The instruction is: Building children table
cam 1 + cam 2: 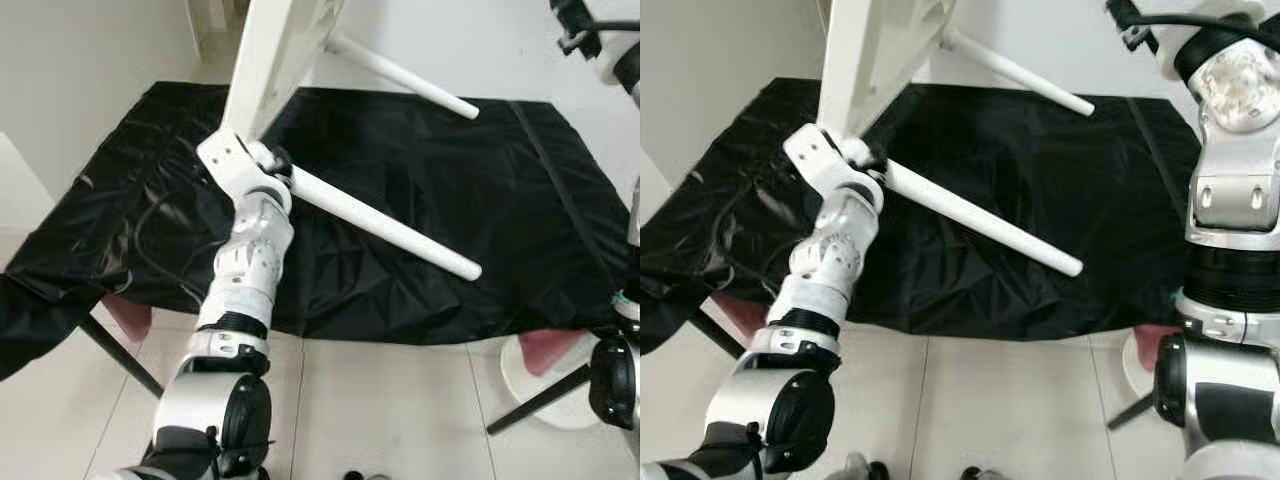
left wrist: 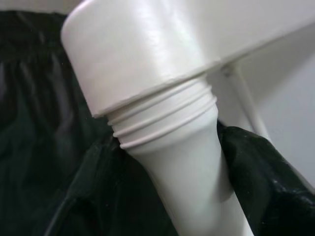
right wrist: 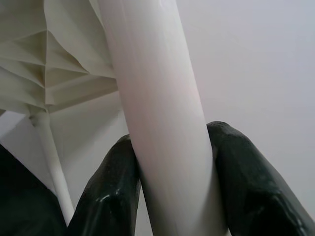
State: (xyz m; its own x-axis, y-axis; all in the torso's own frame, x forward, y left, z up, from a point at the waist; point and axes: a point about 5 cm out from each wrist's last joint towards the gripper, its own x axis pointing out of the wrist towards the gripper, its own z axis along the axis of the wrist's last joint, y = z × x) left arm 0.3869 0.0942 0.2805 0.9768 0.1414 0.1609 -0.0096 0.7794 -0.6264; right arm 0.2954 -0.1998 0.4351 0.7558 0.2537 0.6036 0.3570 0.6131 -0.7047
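The white tabletop [image 1: 275,60] stands on edge over the black-sheeted counter [image 1: 480,200], so it could tip if either arm slackens. Two legs [image 1: 385,225] jut out of it toward the robot, and another is clamped in the right gripper [image 3: 170,167]. The left gripper [image 2: 167,162] is closed around a leg just below its threads [image 2: 162,120], some of them exposed; turning it askew could cross-thread the joint.

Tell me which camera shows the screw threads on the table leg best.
The left wrist view: the threads show close up, partly out of the socket on the tabletop. The eye views show that leg whole, its threaded end hidden behind the left gripper. The right wrist view shows another leg.
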